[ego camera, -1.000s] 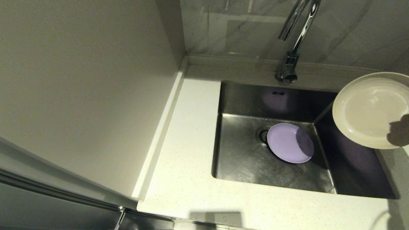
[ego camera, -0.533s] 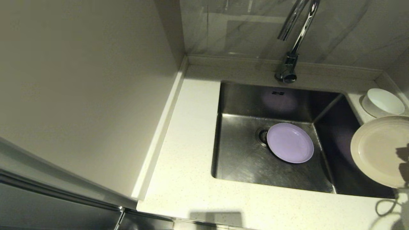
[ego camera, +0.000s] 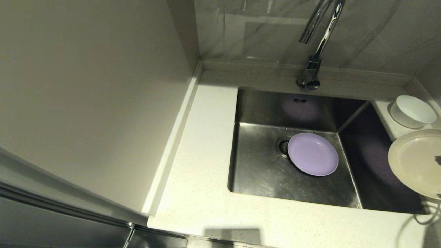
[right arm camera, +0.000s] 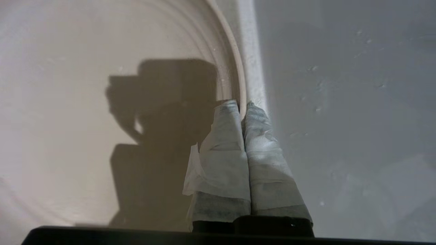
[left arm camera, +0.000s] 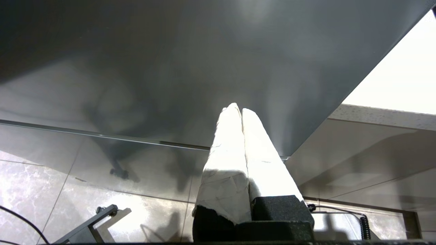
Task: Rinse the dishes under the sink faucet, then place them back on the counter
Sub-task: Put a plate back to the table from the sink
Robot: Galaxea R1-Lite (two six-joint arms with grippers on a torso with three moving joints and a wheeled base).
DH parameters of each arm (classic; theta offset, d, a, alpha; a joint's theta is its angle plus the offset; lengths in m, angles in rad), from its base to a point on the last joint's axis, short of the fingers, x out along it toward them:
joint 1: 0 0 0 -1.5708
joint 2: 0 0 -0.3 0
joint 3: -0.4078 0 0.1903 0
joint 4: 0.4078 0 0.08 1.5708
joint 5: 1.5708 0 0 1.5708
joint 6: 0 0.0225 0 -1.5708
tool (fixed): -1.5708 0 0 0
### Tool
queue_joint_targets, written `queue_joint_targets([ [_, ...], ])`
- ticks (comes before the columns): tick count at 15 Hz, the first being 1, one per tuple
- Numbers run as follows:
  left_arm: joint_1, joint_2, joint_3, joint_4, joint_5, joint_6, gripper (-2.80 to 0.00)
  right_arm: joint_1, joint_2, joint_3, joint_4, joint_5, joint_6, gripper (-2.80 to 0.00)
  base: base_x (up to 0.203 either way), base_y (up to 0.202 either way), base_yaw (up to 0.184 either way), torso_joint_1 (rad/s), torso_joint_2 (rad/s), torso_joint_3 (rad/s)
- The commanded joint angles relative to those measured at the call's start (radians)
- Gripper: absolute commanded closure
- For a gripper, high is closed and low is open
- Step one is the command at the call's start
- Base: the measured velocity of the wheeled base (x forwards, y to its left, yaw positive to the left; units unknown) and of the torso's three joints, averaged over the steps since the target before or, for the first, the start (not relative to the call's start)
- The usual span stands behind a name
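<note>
My right gripper (right arm camera: pixel 242 103) is shut on the rim of the beige plate (right arm camera: pixel 85 112). In the head view that beige plate (ego camera: pixel 417 162) hangs at the right edge, over the counter (ego camera: pixel 203 193) beside the sink (ego camera: pixel 265 175); the gripper itself is out of that view. The lavender plate (ego camera: pixel 313 154) lies on the sink floor, partly over the drain strainer (ego camera: pixel 283 146). The white bowl (ego camera: pixel 412 111) stands on the counter at the back right. The chrome faucet (ego camera: pixel 315 51) rises behind the sink, and no water shows. My left gripper (left arm camera: pixel 238 109) is shut on nothing, parked low beside a dark cabinet panel.
A tall beige wall panel (ego camera: pixel 86 86) closes off the left side of the counter. A marbled backsplash (ego camera: pixel 372 31) runs behind the faucet. A thin cable (ego camera: pixel 425 217) loops at the front right corner of the counter.
The beige plate in my right gripper has moved from up beside the faucet down and to the right, toward the counter right of the sink. That uncovered the white bowl. The lavender plate has not moved.
</note>
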Motion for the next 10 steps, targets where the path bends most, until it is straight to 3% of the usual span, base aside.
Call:
queue_joint_targets([
  [1,0.0,-0.003,0.0,0.0,0.0,0.0,0.0,0.0,0.073,-0.042,-0.002,-0.008,-0.003,0.0,0.0,0.0,0.0,0.0,0.0,0.0],
  [8,0.0,-0.003,0.0,0.0,0.0,0.0,0.0,0.0,0.148,-0.096,-0.004,-0.07,-0.015,0.0,0.0,0.0,0.0,0.0,0.0,0.0],
  [9,0.0,-0.003,0.0,0.0,0.0,0.0,0.0,0.0,0.154,-0.106,-0.004,-0.072,-0.015,-2.8,0.0,0.0,0.0,0.0,0.0,0.0],
  [10,0.0,-0.003,0.0,0.0,0.0,0.0,0.0,0.0,0.156,-0.121,-0.003,-0.073,-0.012,-2.8,0.0,0.0,0.0,0.0,0.0,0.0],
])
